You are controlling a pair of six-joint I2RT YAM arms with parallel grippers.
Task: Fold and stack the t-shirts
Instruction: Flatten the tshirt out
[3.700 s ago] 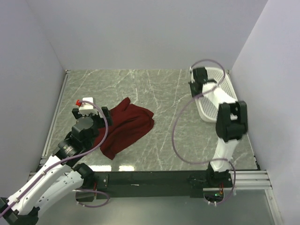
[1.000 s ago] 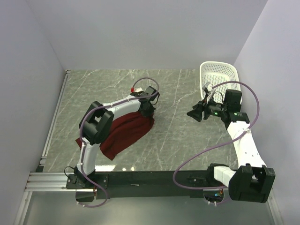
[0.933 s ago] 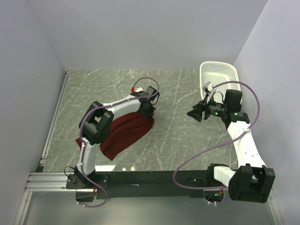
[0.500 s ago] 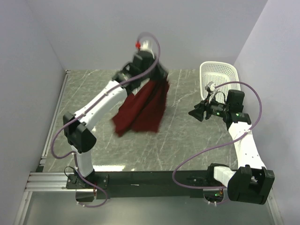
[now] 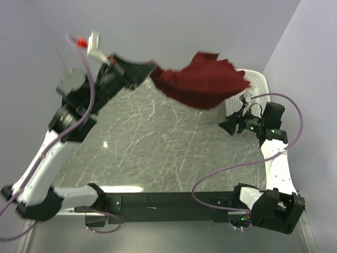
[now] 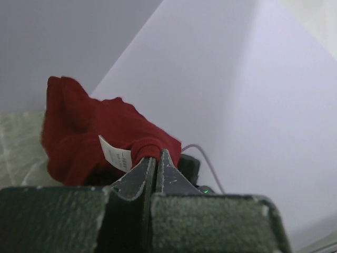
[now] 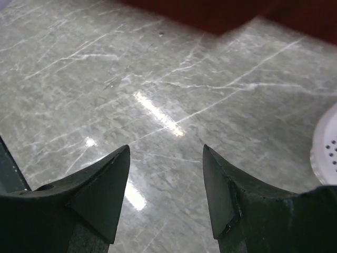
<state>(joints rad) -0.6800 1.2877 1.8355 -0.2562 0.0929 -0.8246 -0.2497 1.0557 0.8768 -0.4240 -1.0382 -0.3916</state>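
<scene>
Maroon t-shirt aloft in the clenched left hand; right hand spread wide, empty.

Desk middle: open marble on the desk from 6 to 12 o'clock; low passage is free.
High, 12 to 1 o'clock: the t-shirt hangs aloft, pinched in the left hand, barring that height.
2 o'clock: the basket fills the corner.
3 o'clock: the right hand hovers with its jaws apart.
9 to 10 o'clock: the left arm is raised across that side.
</scene>
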